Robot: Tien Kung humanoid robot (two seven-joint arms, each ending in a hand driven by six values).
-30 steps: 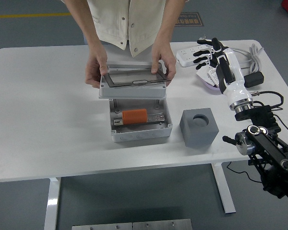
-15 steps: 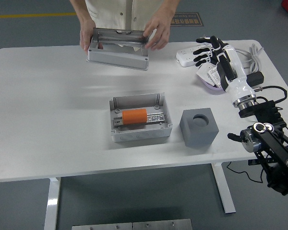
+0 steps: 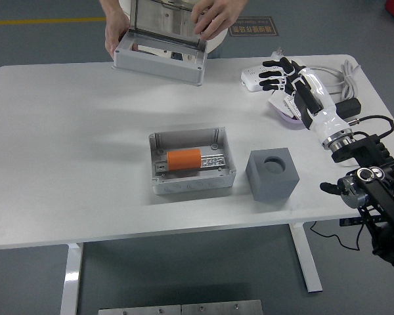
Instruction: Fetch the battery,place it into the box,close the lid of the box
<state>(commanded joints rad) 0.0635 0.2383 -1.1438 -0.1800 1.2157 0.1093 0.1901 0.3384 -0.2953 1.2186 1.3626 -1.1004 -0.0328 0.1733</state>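
An open grey box [image 3: 192, 161] sits mid-table with an orange battery [image 3: 184, 159] lying inside it. A person at the far side holds the box's grey lid [image 3: 161, 43] in both hands, lifted and tilted above the table's far edge. My right hand [image 3: 284, 77] hovers over the table's right rear, fingers spread, holding nothing, well right of the box. No left arm shows.
A grey cube with a round hole [image 3: 271, 174] stands just right of the box. Behind my right hand lie a white power strip [image 3: 255, 77], a purple-rimmed white object [image 3: 285, 110], a black adapter [image 3: 349, 107] and a coiled cable [image 3: 347, 72].
The person lifted the lid off the box, carried it to the far edge, then raised and tilted it. My right hand drifted slightly.
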